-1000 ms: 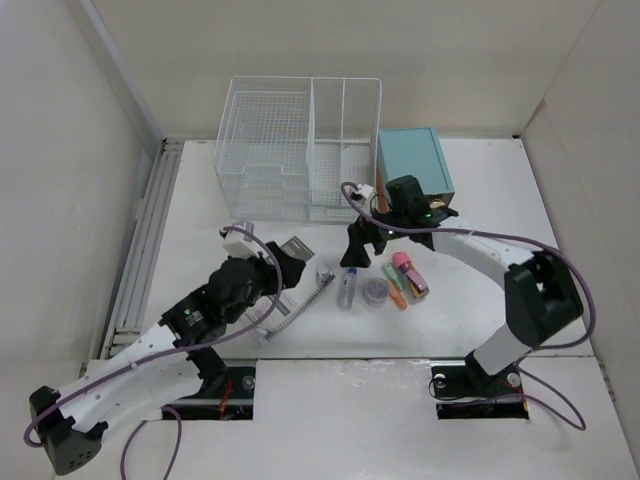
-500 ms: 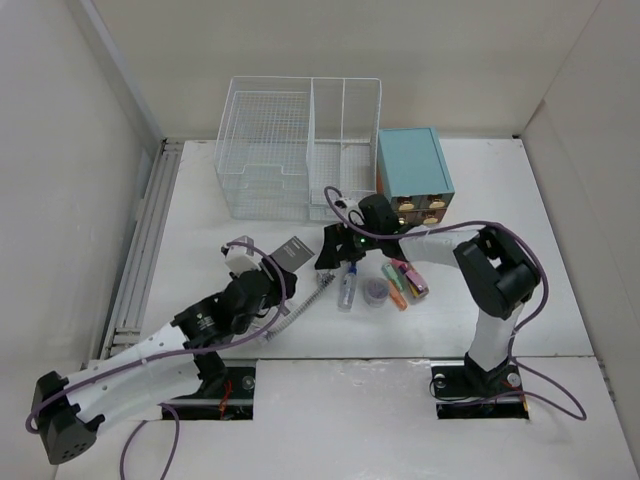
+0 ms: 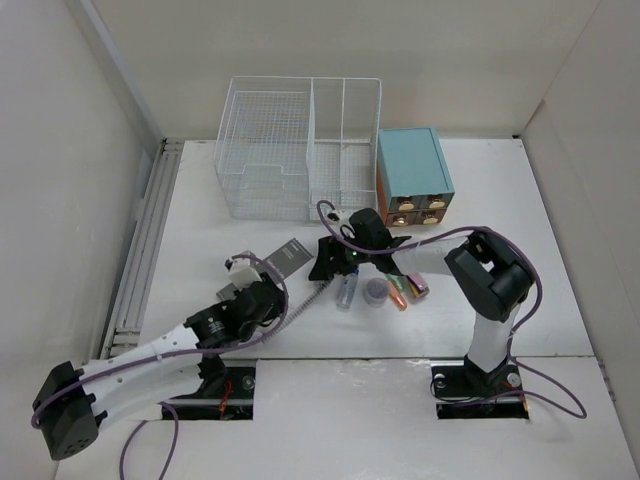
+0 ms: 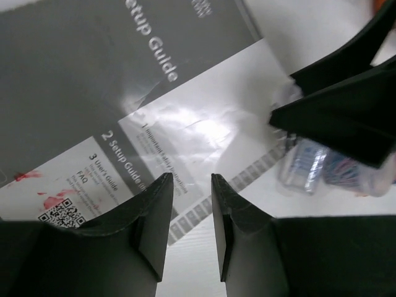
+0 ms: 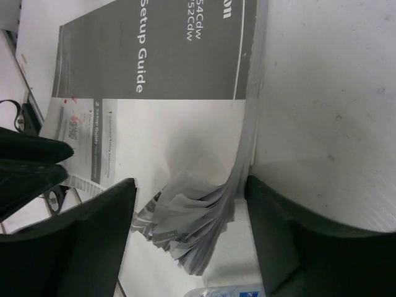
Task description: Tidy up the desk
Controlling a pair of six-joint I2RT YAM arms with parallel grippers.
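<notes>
Top external view: white bench (image 3: 500, 200) spans the whole work area. A wire-mesh basket (image 3: 300, 150) and a teal drawer box (image 3: 413, 175) stand side by side at its far edge. A grey "Setup Guide" booklet (image 3: 290, 260) lies flat near mid-bench. Just right of it sit a clear blue-capped tube (image 3: 346, 292), a purple round item (image 3: 375, 292) and orange (image 3: 399, 293) and pink (image 3: 414, 283) pieces.

Left wrist view: left hand (image 4: 189, 216) is low over the booklet's (image 4: 93, 74) lower white page, fingers a narrow gap apart; nothing seen between them.

Right wrist view: right hand (image 5: 185, 247) has fingers spread wide, straddling the booklet's (image 5: 167, 55) fanned page edges, which curl up off the bench between them. Contact with the pages cannot be told.
</notes>
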